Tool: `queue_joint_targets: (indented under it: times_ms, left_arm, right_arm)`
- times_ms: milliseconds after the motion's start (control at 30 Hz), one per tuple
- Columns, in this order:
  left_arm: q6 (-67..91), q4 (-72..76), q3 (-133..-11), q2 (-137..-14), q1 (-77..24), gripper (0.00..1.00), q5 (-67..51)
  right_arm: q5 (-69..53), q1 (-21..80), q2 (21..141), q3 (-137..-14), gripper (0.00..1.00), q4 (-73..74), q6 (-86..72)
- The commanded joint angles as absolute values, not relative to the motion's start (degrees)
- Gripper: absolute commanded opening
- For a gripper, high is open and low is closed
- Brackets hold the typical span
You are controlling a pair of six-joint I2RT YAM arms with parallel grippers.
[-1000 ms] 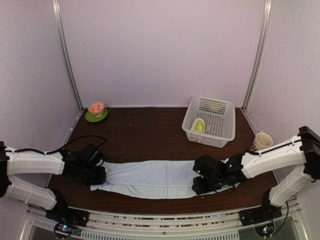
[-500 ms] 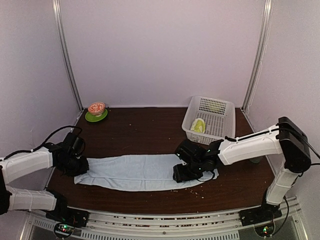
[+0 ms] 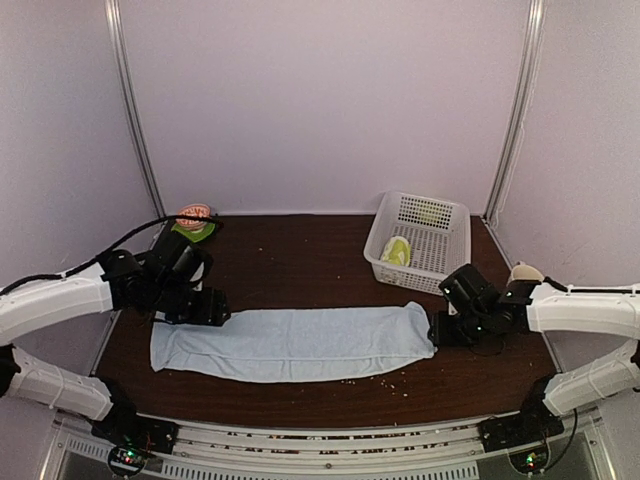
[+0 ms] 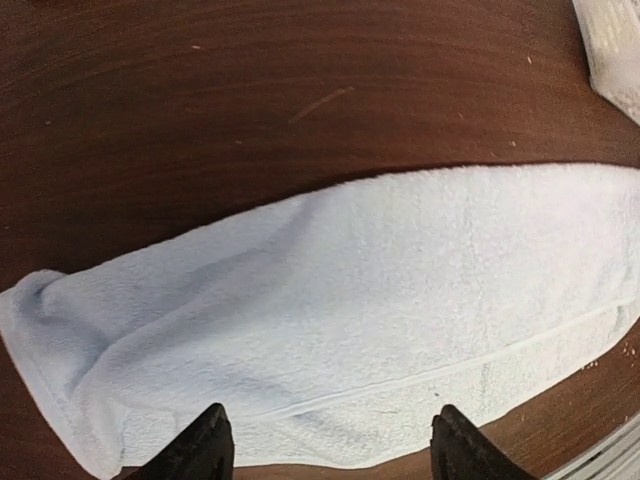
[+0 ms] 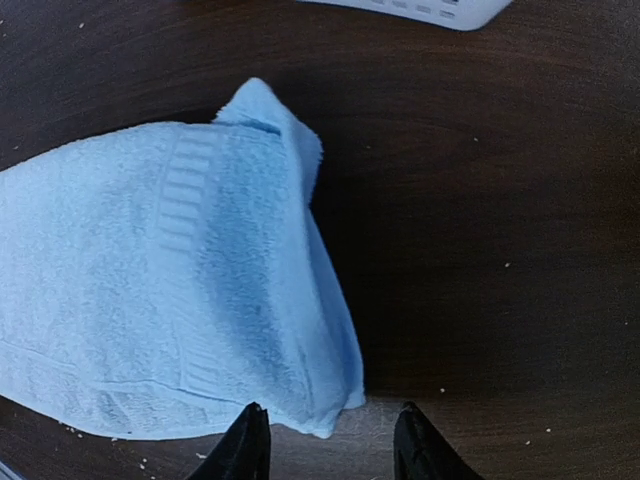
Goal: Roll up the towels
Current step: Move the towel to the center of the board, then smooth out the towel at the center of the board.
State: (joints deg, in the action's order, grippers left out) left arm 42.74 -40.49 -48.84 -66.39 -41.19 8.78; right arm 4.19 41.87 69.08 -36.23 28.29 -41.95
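The light-blue towel (image 3: 300, 342) lies spread out lengthwise across the brown table. My left gripper (image 3: 212, 308) hovers over the towel's far left part. In the left wrist view it (image 4: 330, 455) is open, with only flat blue towel (image 4: 380, 300) below. My right gripper (image 3: 441, 330) sits at the towel's right end, open (image 5: 330, 450). The towel's slightly folded corner (image 5: 335, 405) lies just ahead of the fingertips, ungripped. The yellow-green towel (image 3: 397, 250) sits bunched inside the basket.
A white slotted basket (image 3: 445, 262) stands at the back right. A green saucer with an orange bowl (image 3: 193, 222) sits at the back left corner. A cream cup (image 3: 526, 272) stands by the right wall. Crumbs dot the table near the towel's front edge.
My left gripper opened, let go of the towel's left end and moved up and right. My right gripper swung back right to the towel's end. The towel now lies flatter and further left.
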Motion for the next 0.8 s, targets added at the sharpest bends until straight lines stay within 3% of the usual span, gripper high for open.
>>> queue_joint_targets:
  times_ms: [0, 300, 467, 767]
  left_arm:
    - [44.04, -34.36, -52.29, -74.42, -46.38, 0.68, 8.13]
    - [40.85, -29.98, -58.43, -83.78, -50.45, 0.69, 9.68]
    - [38.89, -29.81, -60.19, -87.73, -50.40, 0.68, 11.10]
    - [37.44, -31.20, -61.68, -93.09, -49.86, 0.68, 14.64]
  right_arm:
    - [4.52, 38.07, 70.51, -34.96, 0.43, 23.04, -42.21]
    - [3.11, 35.68, 71.32, -30.60, 0.51, 16.42, -46.21]
    - [5.30, 34.90, 66.28, -26.41, 0.47, 16.66, -48.69]
    - [2.28, 33.31, 67.41, -23.32, 0.41, 14.67, -50.09]
